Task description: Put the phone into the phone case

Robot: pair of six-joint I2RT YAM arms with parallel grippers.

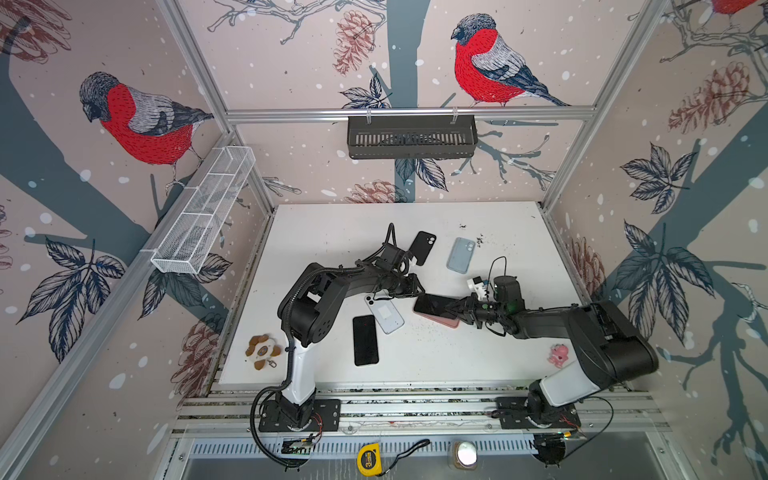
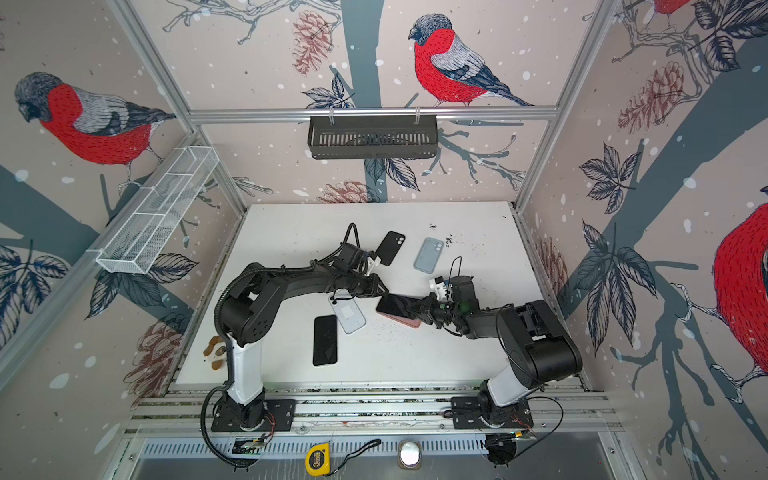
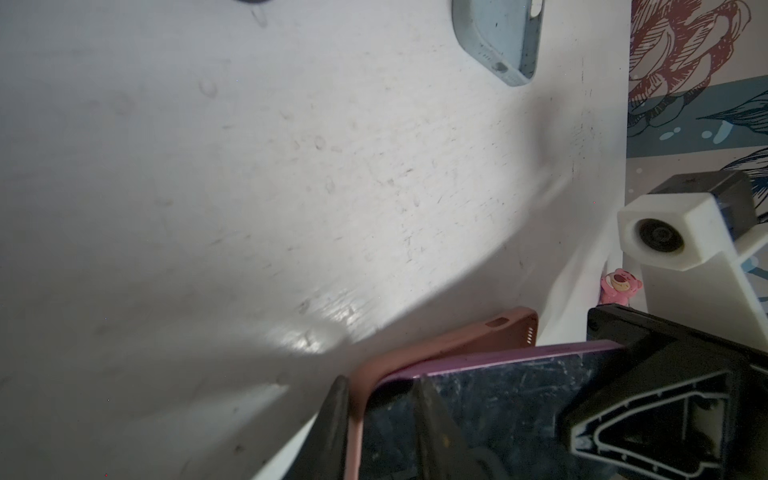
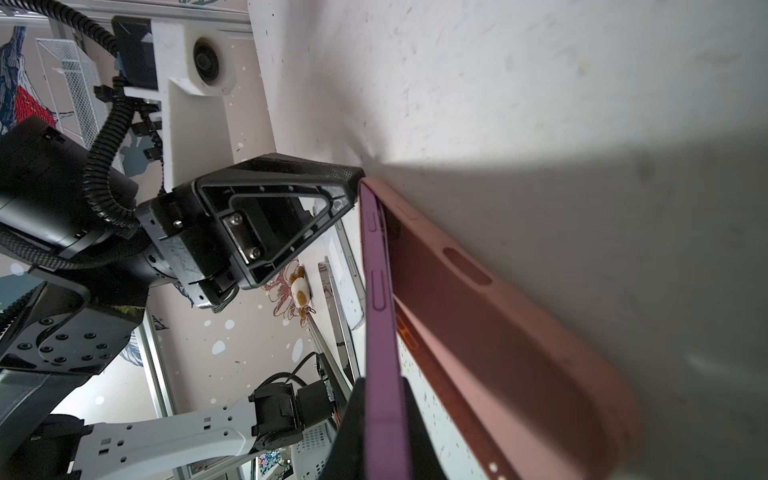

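**Phone slanted over its case, far corner caught**

My right claw (image 1: 457,309) is pinched on the near end of the purple-edged phone (image 1: 434,306). It holds the phone tilted over the pink case (image 1: 449,323), which lies open side up near the middle of the bench (image 1: 478,365). My left claw (image 1: 417,291) meets them at the far end. Its jaws are narrowly parted and set astride the case's rim, one finger outside the wall and one on the glass.

I judge this to be the seating step, with the far corner started and the near end high. The next move calls for lowering my right end between the case walls while the left pins the case against sliding, then releasing and pressing flat.

Both top views give the layout but hide the gap. The right wrist view shows the wedge of space between phone and case along one side. Only the left wrist view shows the corner apparently tucked inside the rim, with my left fingers (image 3: 332,419) straddling it.
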